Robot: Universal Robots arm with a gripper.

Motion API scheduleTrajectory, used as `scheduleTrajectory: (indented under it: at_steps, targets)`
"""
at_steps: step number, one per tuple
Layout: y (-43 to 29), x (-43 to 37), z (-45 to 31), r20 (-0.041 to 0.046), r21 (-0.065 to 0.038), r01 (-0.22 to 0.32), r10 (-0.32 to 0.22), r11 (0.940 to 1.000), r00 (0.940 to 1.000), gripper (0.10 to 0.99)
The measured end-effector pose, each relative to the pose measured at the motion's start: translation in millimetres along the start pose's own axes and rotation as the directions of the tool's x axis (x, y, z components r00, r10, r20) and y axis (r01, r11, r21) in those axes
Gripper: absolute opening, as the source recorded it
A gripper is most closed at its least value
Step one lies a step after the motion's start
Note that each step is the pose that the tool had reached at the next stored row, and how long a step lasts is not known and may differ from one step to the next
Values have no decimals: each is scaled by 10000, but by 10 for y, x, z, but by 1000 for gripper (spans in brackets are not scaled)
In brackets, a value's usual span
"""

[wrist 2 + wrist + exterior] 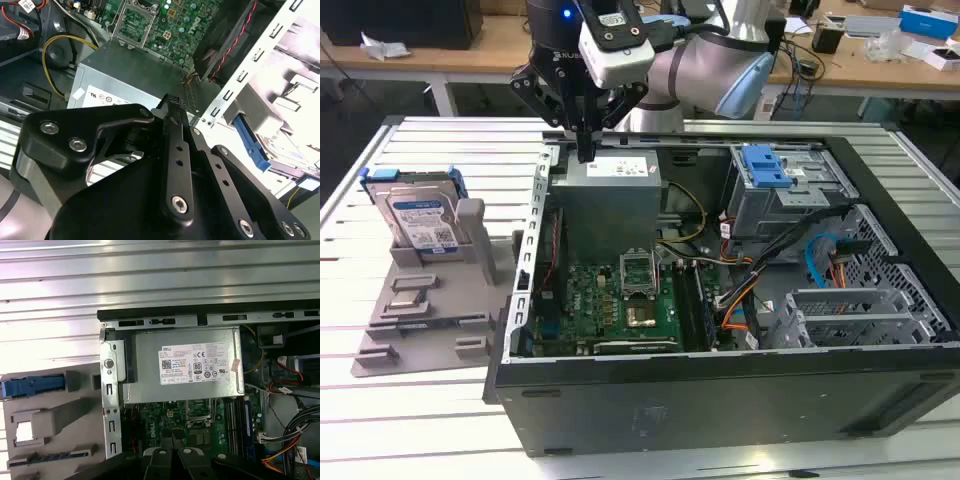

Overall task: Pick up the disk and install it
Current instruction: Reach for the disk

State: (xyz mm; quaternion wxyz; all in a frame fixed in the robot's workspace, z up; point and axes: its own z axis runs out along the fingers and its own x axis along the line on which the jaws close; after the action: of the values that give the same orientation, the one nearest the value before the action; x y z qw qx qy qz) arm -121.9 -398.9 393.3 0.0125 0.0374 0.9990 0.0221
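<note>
The disk (420, 215), silver with a white-and-blue label and a blue carrier bracket, stands on edge in a slot of the grey tray (430, 310) at the exterior view's left, outside the computer case. In the second wrist view the disk (282, 150) shows past the case wall, and in the first wrist view the disk (32, 386) is seen edge-on. My gripper (586, 152) hangs over the grey power supply near the case's rear corner, well apart from the disk. Its black fingers (172, 115) are shut together with nothing between them; the gripper (172, 455) shows the same in the first wrist view.
The open black computer case (720, 375) lies on a slatted metal table (440, 140). Inside it are a green motherboard (620, 300), bundled cables (745, 300) and a grey metal drive cage with a blue latch (765, 165). Small grey parts sit in the tray.
</note>
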Motion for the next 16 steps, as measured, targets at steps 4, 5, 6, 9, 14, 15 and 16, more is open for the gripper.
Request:
scheduleTrajectory:
  at_steps: [4,5,6,9,14,15,16]
  targets:
    - [-3,44,-2,0,1,0,0,10000,10000,106]
    - [-5,62,-2,0,1,-1,1,10000,10000,106]
    - [-5,72,-2,1,0,-1,1,10000,10000,106]
    - [-8,105,-3,0,1,0,0,10000,10000,106]
    - [-16,213,-6,0,0,-1,1,10000,10000,106]
    - [-17,236,-6,0,0,-1,1,10000,10000,106]
    - [-18,249,-6,0,0,-1,1,10000,10000,106]
